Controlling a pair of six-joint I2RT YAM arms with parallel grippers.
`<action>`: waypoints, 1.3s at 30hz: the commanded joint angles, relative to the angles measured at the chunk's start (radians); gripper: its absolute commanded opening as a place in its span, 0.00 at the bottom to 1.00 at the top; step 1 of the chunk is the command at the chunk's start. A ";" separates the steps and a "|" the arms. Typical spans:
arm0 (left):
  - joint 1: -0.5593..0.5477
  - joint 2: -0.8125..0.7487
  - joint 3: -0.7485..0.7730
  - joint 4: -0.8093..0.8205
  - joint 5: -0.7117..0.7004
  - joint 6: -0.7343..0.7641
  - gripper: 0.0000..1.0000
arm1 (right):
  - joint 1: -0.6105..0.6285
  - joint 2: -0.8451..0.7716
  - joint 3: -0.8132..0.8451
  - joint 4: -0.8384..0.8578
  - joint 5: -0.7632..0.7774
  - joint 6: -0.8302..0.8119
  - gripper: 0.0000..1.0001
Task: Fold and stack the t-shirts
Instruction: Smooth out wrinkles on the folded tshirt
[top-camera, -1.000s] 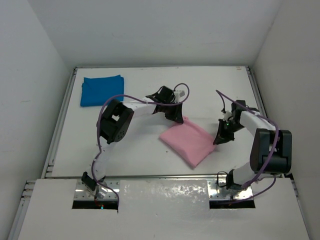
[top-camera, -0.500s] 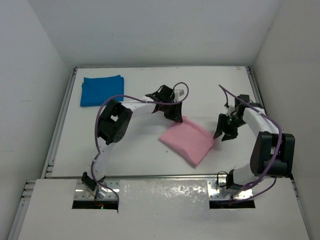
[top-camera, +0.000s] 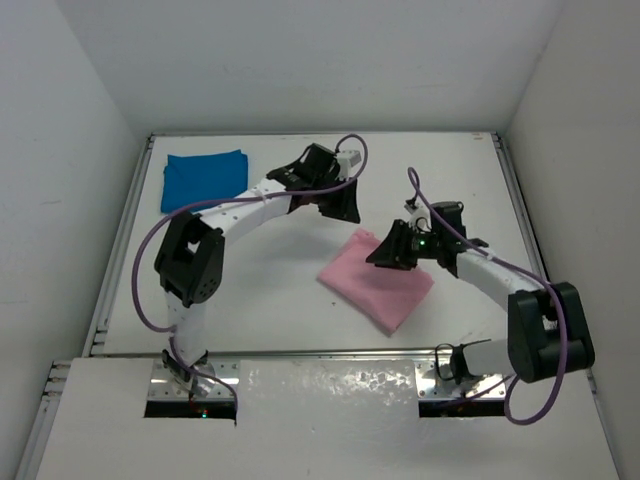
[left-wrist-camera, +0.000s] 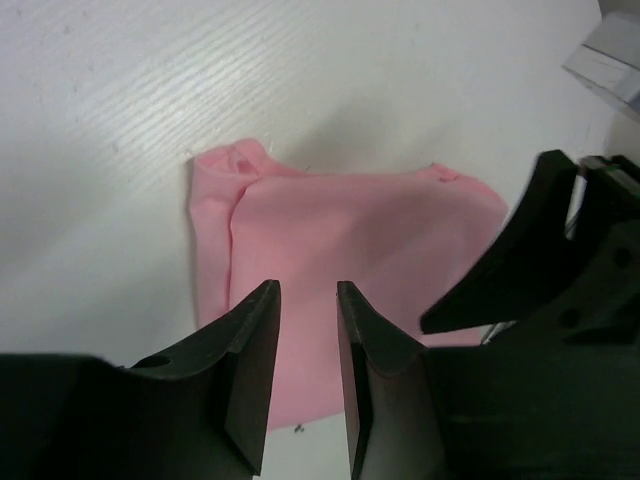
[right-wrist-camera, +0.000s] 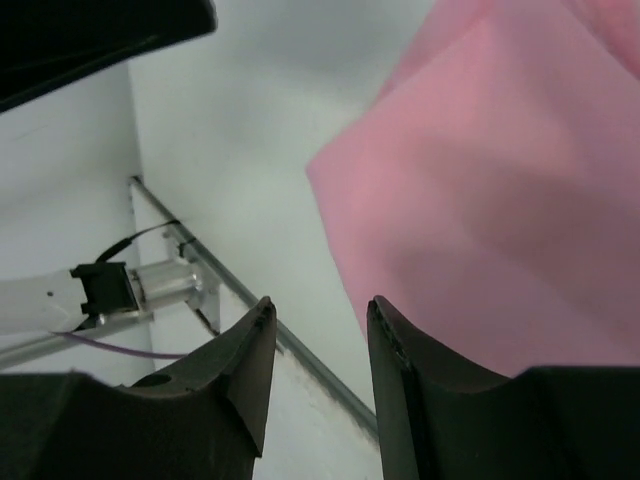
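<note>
A light pink t-shirt (top-camera: 385, 285) lies folded into a small rectangle at the table's middle. The bright blue t-shirt (top-camera: 204, 180) lies folded at the far left corner. My left gripper (top-camera: 346, 206) hangs just beyond the pink one's far corner, apart from it. In the left wrist view its jaws (left-wrist-camera: 308, 295) stand open above the pink shirt (left-wrist-camera: 340, 250), empty. My right gripper (top-camera: 384, 252) hovers over that shirt's far part. It (right-wrist-camera: 320, 305) is open and empty, with the pink cloth (right-wrist-camera: 500, 190) under its right finger.
Raised metal rails (top-camera: 118, 255) run along the table's left and right sides, with white walls behind. In the left wrist view the right gripper's dark body (left-wrist-camera: 540, 260) fills the right side, close to my left fingers. A rail (right-wrist-camera: 300, 350) crosses the right wrist view.
The right gripper has opened and swung left from the pink shirt's right corner to over its far part. The left gripper has drawn back from the shirt's far corner.
</note>
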 joint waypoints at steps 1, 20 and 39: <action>0.052 -0.082 -0.104 0.007 -0.007 -0.039 0.27 | 0.044 0.054 -0.125 0.487 -0.093 0.259 0.40; 0.184 -0.114 -0.173 0.001 0.042 0.019 0.27 | 0.087 0.284 -0.310 1.049 -0.253 0.506 0.39; 0.188 -0.117 -0.192 0.013 0.060 0.023 0.27 | 0.182 0.302 -0.481 1.072 -0.300 0.442 0.41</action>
